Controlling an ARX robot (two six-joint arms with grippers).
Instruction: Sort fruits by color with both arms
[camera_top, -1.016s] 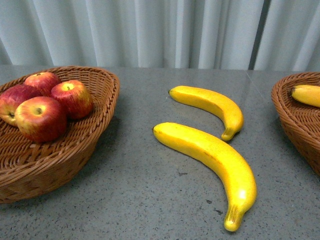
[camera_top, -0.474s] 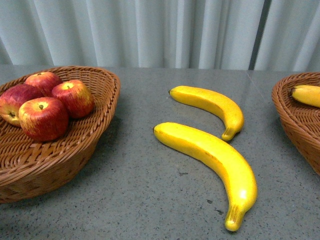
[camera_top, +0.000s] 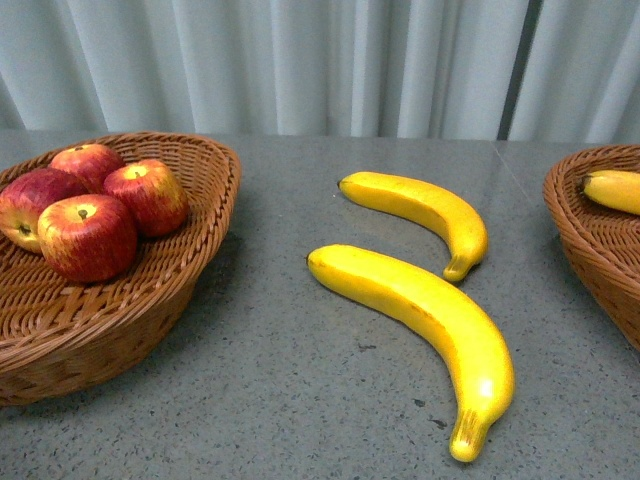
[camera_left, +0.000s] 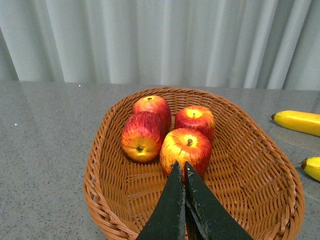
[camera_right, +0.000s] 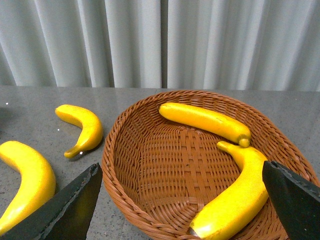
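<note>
left fingers (camera_left: 172, 210) closed, empty, aimed at four apples (camera_top: 88, 236) in left basket (camera_top: 215, 200). right fingers (camera_right: 65, 210) spread wide over right basket (camera_right: 150, 165) holding two bananas (camera_right: 205, 120). Two more bananas (camera_top: 420, 305) on counter (camera_top: 280, 380) between the baskets. Front apple is slightly right of where it was 1 s ago; the rest is unchanged.

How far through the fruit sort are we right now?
Done: four apples sit in the left basket, and two bananas lie in the right basket. In hand: nothing; the left pincer is shut and empty by the apples, the right pincer open and empty facing its basket. Left: the near banana and the far banana, both loose on the table.
</note>
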